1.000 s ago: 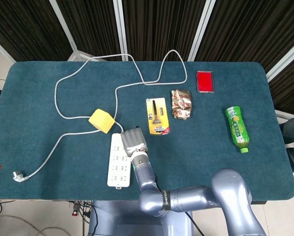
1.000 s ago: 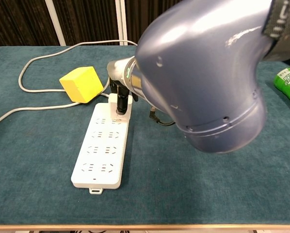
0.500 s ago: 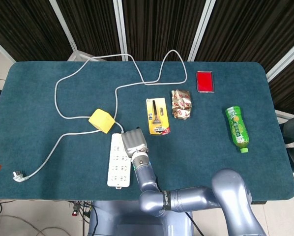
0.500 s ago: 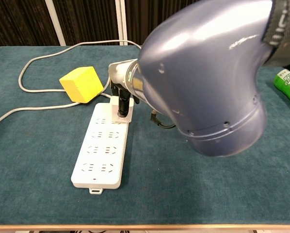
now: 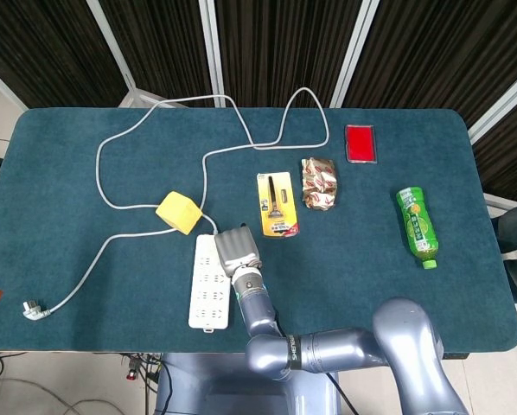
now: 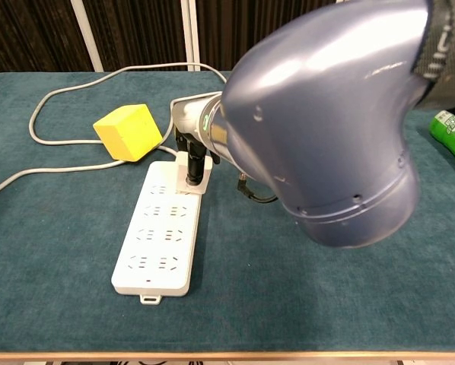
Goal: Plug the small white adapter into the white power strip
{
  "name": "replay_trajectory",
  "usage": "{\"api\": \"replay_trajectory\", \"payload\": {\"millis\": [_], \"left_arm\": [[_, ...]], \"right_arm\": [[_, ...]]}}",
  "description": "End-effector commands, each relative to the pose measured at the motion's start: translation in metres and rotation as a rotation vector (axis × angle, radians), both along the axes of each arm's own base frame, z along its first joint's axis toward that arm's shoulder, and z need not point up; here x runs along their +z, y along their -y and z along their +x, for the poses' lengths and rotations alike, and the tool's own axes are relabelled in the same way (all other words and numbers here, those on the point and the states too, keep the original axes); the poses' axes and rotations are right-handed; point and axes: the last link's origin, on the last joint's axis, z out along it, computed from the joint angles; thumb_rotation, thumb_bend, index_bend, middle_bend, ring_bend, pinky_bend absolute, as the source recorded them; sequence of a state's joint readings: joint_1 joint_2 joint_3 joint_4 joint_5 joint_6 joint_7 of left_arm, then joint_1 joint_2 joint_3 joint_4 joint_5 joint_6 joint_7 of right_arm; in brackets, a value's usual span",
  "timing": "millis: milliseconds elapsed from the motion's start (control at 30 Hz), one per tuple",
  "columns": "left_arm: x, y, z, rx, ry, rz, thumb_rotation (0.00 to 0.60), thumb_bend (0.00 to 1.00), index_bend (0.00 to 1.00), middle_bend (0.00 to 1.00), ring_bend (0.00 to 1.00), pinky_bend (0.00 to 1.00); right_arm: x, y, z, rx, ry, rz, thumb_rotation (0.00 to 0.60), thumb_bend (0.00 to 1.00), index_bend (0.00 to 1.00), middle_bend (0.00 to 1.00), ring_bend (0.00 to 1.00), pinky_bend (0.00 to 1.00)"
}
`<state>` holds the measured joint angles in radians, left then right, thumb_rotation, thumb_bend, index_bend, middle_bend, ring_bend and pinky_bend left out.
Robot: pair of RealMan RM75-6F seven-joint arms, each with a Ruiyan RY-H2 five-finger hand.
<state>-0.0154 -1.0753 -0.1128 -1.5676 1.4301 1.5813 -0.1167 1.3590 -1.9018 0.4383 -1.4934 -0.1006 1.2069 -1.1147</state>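
Right robot hand [image 5: 235,251] pinches the small white adapter [image 6: 198,169] at the far end of the white power strip [image 6: 160,231] — yellow cube [image 6: 127,131] just beside that end. The strip's near sockets lie bare, short of the desk [image 6: 68,304] edge.

A teal table [image 5: 86,181] carries the power strip [image 5: 208,290], yellow cube [image 5: 179,213], razor pack [image 5: 277,204], snack [image 5: 319,182], red card [image 5: 360,143] and bottle [image 5: 417,226].

The table [image 5: 86,199] wears matt teal cloth with a felt-like nap. On it, the power strip [image 6: 160,236] looks smooth white plastic with a slight sheen. The arm casing [image 6: 326,122] above it is glossy silver-grey, catching bright highlights.
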Motion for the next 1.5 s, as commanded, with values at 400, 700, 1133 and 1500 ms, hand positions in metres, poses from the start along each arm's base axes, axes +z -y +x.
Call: {"api": "replay_trajectory", "payload": {"millis": [400,700,1133,1500], "left_arm": [[0.001,0.000,-0.001,0.002,0.002,0.001,0.600,0.08,0.19,0.00,0.00,0.00],[0.001,-0.001,-0.001,0.003,0.000,0.001,0.600,0.08,0.19,0.00,0.00,0.00],[0.000,-0.001,-0.001,0.004,-0.001,0.001,0.600,0.08,0.19,0.00,0.00,0.00],[0.000,-0.001,-0.001,0.005,-0.002,0.001,0.600,0.08,0.19,0.00,0.00,0.00]], "right_arm": [[-0.005,-0.003,0.002,0.008,-0.001,0.006,0.600,0.61,0.70,0.59,0.48,0.26],[-0.011,-0.010,0.007,0.050,-0.008,0.008,0.600,0.61,0.71,0.60,0.48,0.26],[-0.017,-0.016,0.012,0.123,-0.058,-0.018,0.600,0.61,0.73,0.61,0.49,0.26],[-0.021,-0.020,0.013,0.219,-0.125,-0.056,0.600,0.61,0.75,0.62,0.49,0.26]]}}
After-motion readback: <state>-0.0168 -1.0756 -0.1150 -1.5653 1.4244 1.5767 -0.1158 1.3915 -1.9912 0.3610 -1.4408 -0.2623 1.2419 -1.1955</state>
